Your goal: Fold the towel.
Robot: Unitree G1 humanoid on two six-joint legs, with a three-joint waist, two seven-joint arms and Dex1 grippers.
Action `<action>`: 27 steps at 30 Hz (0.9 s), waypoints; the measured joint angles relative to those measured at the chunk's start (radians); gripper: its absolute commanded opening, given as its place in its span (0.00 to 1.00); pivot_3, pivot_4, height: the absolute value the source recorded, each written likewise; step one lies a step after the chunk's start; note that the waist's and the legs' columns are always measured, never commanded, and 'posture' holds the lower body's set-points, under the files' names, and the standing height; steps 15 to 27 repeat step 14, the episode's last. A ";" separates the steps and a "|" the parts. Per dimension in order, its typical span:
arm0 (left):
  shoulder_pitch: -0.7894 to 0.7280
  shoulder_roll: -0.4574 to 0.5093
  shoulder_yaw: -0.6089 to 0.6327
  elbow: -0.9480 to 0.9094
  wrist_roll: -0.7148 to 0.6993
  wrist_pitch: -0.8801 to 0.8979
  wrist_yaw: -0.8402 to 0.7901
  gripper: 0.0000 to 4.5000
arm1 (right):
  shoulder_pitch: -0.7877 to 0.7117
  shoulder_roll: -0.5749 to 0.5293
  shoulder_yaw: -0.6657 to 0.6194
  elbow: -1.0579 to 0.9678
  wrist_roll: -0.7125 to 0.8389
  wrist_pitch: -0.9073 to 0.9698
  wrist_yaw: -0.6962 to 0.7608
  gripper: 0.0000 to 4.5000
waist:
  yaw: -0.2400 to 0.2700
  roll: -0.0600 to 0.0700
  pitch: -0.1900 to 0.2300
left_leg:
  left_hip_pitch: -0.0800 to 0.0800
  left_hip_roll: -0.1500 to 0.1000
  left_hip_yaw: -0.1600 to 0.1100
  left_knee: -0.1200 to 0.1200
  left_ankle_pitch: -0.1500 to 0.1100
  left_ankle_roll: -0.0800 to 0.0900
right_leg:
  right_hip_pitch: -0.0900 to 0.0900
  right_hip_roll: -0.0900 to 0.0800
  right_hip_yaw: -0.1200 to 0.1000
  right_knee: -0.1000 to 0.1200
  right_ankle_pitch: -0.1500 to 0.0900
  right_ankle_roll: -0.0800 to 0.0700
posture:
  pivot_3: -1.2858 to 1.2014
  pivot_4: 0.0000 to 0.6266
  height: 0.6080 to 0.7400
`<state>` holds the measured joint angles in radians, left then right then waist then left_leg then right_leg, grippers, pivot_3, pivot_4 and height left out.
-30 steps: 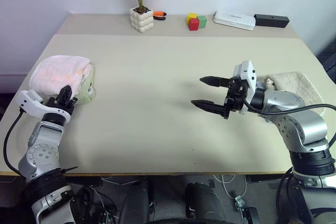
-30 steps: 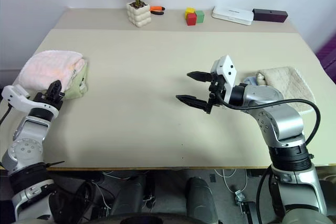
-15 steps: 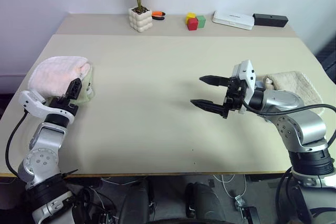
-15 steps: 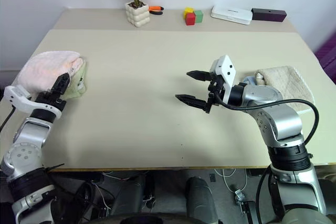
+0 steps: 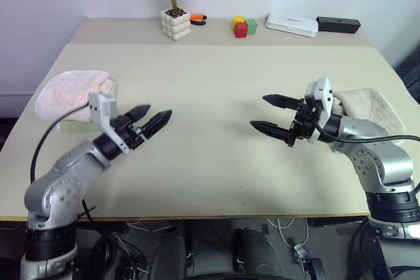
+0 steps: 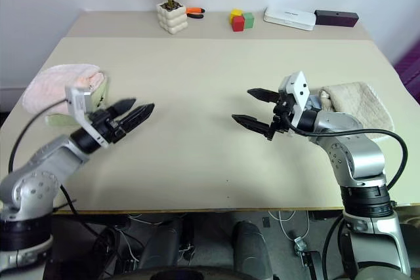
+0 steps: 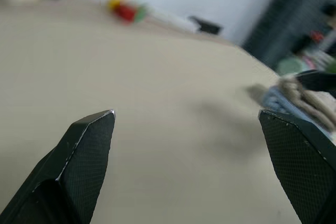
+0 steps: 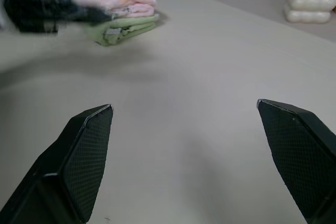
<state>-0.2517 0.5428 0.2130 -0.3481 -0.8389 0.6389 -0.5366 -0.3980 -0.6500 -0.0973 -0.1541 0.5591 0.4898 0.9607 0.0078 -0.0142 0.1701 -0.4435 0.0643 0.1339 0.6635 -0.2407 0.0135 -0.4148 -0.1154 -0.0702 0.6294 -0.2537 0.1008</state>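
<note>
Towel [image 5: 73, 88], pale pink, folded into a rounded bundle at the table's [image 5: 210, 96] left edge, on top of a light green folded towel [image 8: 122, 28]. Long axis across the table, left to right, with the rounded fold toward the far side; exact direction of its corners impossible to tell. Well apart from the right gripper, close to the left wrist.

Left gripper [image 5: 156, 119] above bare tabletop, right of the pink bundle, pointing toward the table's middle, fingers [image 7: 86, 150] spread wide and empty. Right gripper [image 5: 269, 113] opposite, pointing leftward, fingers [image 8: 84, 150] likewise wide apart, nothing between them. Beige towel [image 5: 371, 108] just behind the right wrist at the right edge.

Along the far edge: potted plant [image 5: 176, 4], coloured blocks [image 5: 243, 27], white box [image 5: 293, 24], black box [image 5: 338, 25].
</note>
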 measured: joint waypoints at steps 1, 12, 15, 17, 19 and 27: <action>-0.027 0.025 -0.034 0.042 0.043 -0.042 -0.061 0.99 | 0.009 -0.004 -0.008 -0.007 0.002 0.001 -0.005 1.00 | 0.000 0.000 0.000 | 0.000 0.000 0.000 0.000 0.000 0.000 | -0.001 0.001 0.000 0.001 0.000 0.000 | 0.52 0.24 0.96; -0.261 0.042 -0.110 0.512 0.303 -0.358 -0.363 0.99 | 0.160 -0.067 -0.113 -0.240 0.090 0.110 -0.085 1.00 | 0.004 0.000 0.001 | -0.002 0.000 0.000 0.000 0.000 0.000 | -0.003 0.001 0.000 0.001 0.001 0.001 | 0.52 0.24 0.96; -0.261 0.015 -0.117 0.523 0.320 -0.373 -0.361 0.99 | 0.165 -0.084 -0.119 -0.239 0.093 0.120 -0.088 1.00 | 0.004 0.000 0.001 | -0.003 0.000 0.000 0.001 0.000 0.001 | -0.003 0.000 0.000 0.001 0.001 0.002 | 0.52 0.24 0.96; -0.261 0.015 -0.117 0.523 0.320 -0.373 -0.361 0.99 | 0.165 -0.084 -0.119 -0.239 0.093 0.120 -0.088 1.00 | 0.004 0.000 0.001 | -0.003 0.000 0.000 0.001 0.000 0.001 | -0.003 0.000 0.000 0.001 0.001 0.002 | 0.52 0.24 0.96; -0.261 0.015 -0.117 0.523 0.320 -0.373 -0.361 0.99 | 0.165 -0.084 -0.119 -0.239 0.093 0.120 -0.088 1.00 | 0.004 0.000 0.001 | -0.003 0.000 0.000 0.001 0.000 0.001 | -0.003 0.000 0.000 0.001 0.001 0.002 | 0.52 0.24 0.96; -0.261 0.015 -0.117 0.523 0.320 -0.373 -0.361 0.99 | 0.165 -0.084 -0.119 -0.239 0.093 0.120 -0.088 1.00 | 0.004 0.000 0.001 | -0.003 0.000 0.000 0.001 0.000 0.001 | -0.003 0.000 0.000 0.001 0.001 0.002 | 0.52 0.24 0.96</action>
